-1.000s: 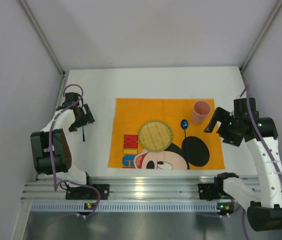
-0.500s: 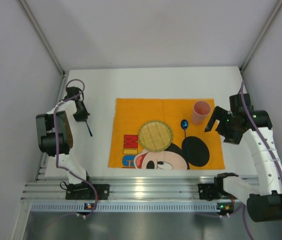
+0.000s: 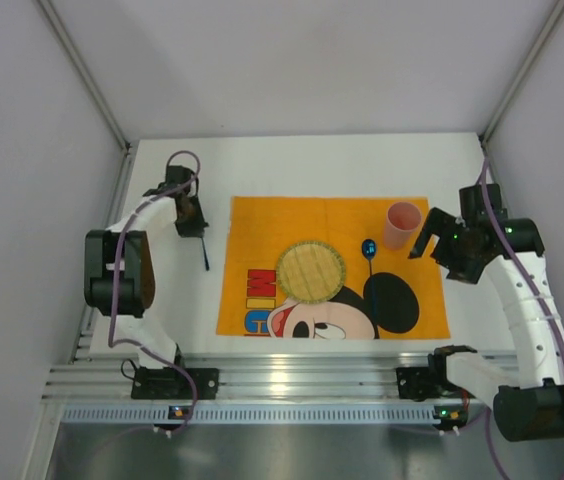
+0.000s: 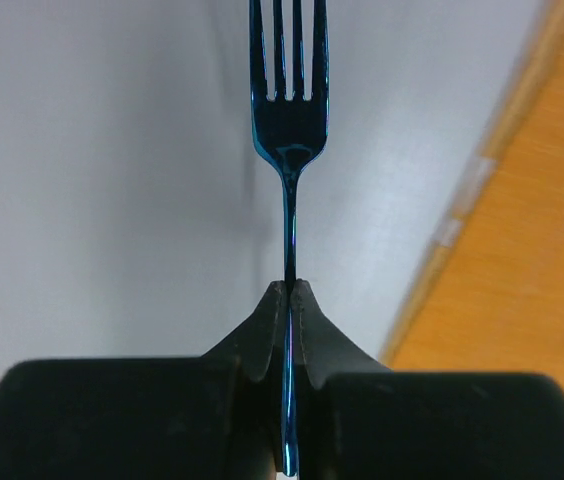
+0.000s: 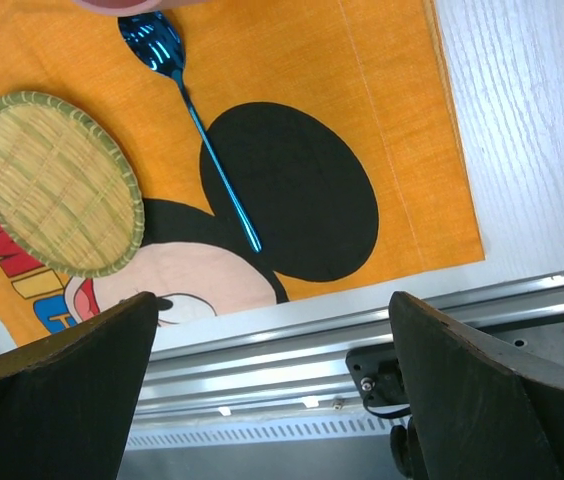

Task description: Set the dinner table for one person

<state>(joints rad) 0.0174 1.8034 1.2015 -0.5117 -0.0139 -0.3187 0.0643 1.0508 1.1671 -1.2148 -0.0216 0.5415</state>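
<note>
On the white dinner table (image 3: 302, 165) lies an orange Mickey Mouse placemat (image 3: 332, 215). A round woven mat (image 3: 311, 271), a blue spoon (image 3: 369, 250) and a pink cup (image 3: 401, 224) rest on the placemat. My left gripper (image 3: 194, 222) hovers just left of the placemat's left edge, shut on a blue fork (image 3: 205, 255). In the left wrist view the fork (image 4: 290, 100) sticks straight out from the closed left gripper (image 4: 290, 290), tines away, its handle pinched between them. My right gripper (image 3: 430, 243) stands open just right of the cup, holding nothing.
In the right wrist view the open right gripper (image 5: 272, 300) frames the ribbed aluminium rail (image 5: 322, 350) at the table's near edge, with the spoon (image 5: 197, 120) and woven mat (image 5: 57, 180) above it. Grey walls close in the table on both sides.
My left gripper closed on the fork and carried it from the table's left edge rightward to the placemat's left side. The right arm shifted only slightly.
</note>
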